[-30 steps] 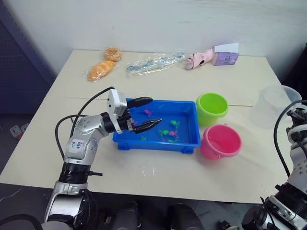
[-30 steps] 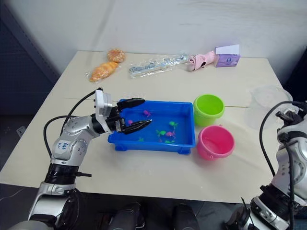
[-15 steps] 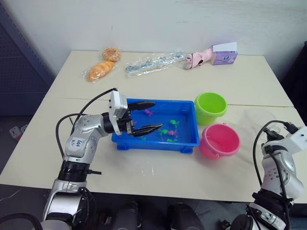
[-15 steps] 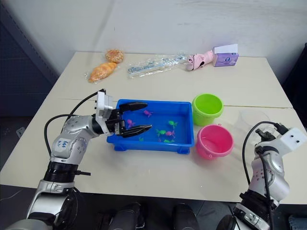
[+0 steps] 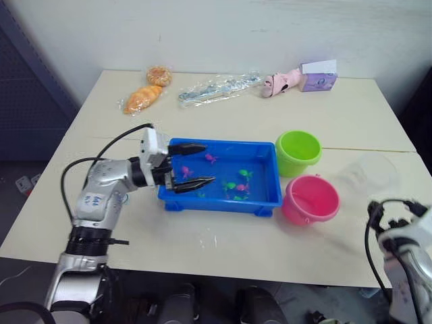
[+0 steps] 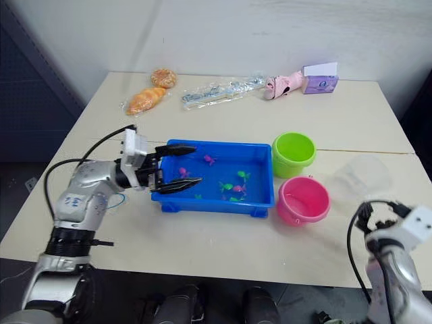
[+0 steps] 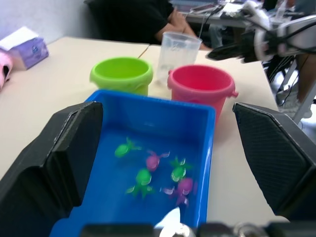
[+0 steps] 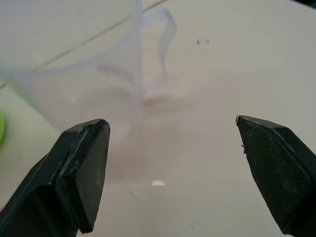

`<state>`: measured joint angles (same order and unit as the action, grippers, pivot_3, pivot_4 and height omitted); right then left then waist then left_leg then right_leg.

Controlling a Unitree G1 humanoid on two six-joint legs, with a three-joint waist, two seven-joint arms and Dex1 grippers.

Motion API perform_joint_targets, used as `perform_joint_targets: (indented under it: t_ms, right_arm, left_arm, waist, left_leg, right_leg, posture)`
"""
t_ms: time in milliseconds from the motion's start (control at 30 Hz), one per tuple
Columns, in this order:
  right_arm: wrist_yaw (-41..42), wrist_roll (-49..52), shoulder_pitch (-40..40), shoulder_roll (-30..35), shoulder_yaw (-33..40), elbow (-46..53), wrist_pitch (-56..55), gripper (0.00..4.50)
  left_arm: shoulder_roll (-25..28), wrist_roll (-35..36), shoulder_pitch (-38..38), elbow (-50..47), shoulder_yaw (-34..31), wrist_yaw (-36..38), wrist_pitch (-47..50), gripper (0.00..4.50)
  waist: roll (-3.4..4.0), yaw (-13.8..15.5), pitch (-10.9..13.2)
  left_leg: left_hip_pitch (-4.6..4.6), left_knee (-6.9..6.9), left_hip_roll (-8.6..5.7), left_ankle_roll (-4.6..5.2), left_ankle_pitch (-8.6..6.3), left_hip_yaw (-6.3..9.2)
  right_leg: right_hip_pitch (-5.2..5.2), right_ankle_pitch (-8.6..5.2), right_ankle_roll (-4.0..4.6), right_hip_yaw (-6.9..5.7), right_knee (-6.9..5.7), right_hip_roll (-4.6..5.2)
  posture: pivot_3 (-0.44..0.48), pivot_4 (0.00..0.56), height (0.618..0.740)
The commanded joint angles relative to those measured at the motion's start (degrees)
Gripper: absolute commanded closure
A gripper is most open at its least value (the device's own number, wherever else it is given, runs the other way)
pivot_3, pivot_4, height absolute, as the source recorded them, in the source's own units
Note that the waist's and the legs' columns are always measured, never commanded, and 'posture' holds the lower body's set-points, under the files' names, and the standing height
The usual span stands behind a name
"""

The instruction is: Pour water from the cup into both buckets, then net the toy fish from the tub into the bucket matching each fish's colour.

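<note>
From the head camera, the blue tub (image 5: 223,177) sits at the middle of the table (image 5: 202,236) with small pink and green toy fish (image 5: 236,187) lying in it. The left gripper (image 5: 191,164) hangs over the tub's left end, its two black fingers spread wide and holding nothing. Just right of the tub stand the green bucket (image 5: 298,152) and, nearer the robot, the pink bucket (image 5: 310,198), close together. The clear cup (image 5: 368,174) stands upright on the table to the right of both buckets, apart from them. At the far edge of the table lie two wrapped pastries (image 5: 143,98), a clear plastic packet (image 5: 217,88), a pink toy (image 5: 281,82) and a small purple box (image 5: 318,76).

In the left wrist view, the left gripper's fingers (image 7: 64,158) stand wide apart on either side of the tub's near end. The fish lie clustered on the tub floor. Beyond the tub are the green bucket, the pink bucket and the cup behind them, and the right gripper (image 7: 232,49) reaches in beside the cup. A person (image 7: 143,19) in dark clothing sits behind the table.

In the right wrist view, the right gripper's fingers (image 8: 79,168) are spread wide and empty, with the cup just ahead of them, seemingly not touched.
</note>
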<state>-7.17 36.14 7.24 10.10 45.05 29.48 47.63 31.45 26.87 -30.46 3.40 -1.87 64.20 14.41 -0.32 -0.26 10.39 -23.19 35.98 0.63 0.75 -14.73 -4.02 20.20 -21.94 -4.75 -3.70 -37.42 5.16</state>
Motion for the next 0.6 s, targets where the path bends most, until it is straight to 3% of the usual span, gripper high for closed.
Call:
perform_joint_targets:
  t_ms: [33,100,167,200,300,400,600]
  right_arm:
    - [2.36,7.74,5.97,2.13,4.71,7.96,2.99,0.07]
    - [5.61,12.02,9.24,4.84,5.85,10.85,3.23,0.07]
    - [14.12,15.78,13.61,10.24,5.67,14.68,1.91,0.07]
    - [22.67,16.93,17.24,12.91,4.95,17.4,-0.91,0.07]
    - [36.18,16.84,23.1,16.93,3.59,20.27,-8.02,0.07]
    - [45.17,14.86,21.17,20.24,1.69,18.32,-16.11,0.07]
    - [63.39,-0.03,17.15,22.95,-8.7,9.74,-39.32,0.07]
  left_arm:
    - [3.4,0.53,1.37,0.39,-2.71,1.79,-0.33,0.0]
    - [5.49,0.52,3.05,0.59,-4.25,1.97,-0.68,0.0]
    - [7.97,0.03,6.1,0.85,-6.92,1.35,-1.68,0.0]
    - [8.68,-0.23,8.41,1.2,-9.61,-0.37,-2.83,0.0]
    - [10.01,-0.56,13.69,2.13,-14.42,-2.34,-5.62,0.0]
    - [11.19,-2.76,20.73,5.62,-21.26,-6.67,-10.62,0.0]
    - [9.28,-5.46,37.19,5.05,-33.47,-16.18,-16.27,0.0]
  waist:
    - [0.0,-0.14,0.0]
    - [0.0,-0.62,0.0]
    - [0.07,-1.37,0.01]
    - [0.07,-1.58,0.01]
    - [-0.13,-1.58,0.0]
    - [-0.27,-1.54,0.0]
    - [-0.8,-0.98,-0.01]
  left_leg:
    - [0.0,0.02,0.0,0.02,-0.01,-0.01]
    - [0.08,-0.01,-0.02,0.11,-0.07,-0.09]
    - [0.09,-0.04,-0.01,0.28,-0.17,-0.1]
    - [0.13,-0.08,-0.01,0.35,-0.21,-0.13]
    - [0.26,-0.31,0.07,0.36,-0.22,-0.13]
    - [0.28,-0.34,0.15,0.31,-0.18,-0.12]
    - [0.38,-0.27,0.14,0.44,-0.36,-0.29]
  right_leg:
    - [0.0,0.0,0.0,0.02,0.01,0.01]
    - [0.0,0.0,0.0,0.12,0.23,0.04]
    - [0.02,0.0,0.0,0.14,0.23,0.04]
    - [0.02,0.0,0.0,0.17,0.21,0.05]
    - [0.04,-0.01,-0.01,0.15,0.22,0.01]
    - [0.01,0.0,-0.01,0.14,0.27,-0.06]
    - [-0.04,0.0,-0.01,0.25,0.38,0.05]
  posture:
    - [0.0,0.15,0.74]
    - [0.0,0.15,0.74]
    - [0.0,0.15,0.74]
    - [0.0,0.15,0.74]
    - [0.0,0.15,0.74]
    - [0.0,0.15,0.74]
    - [0.0,0.15,0.74]
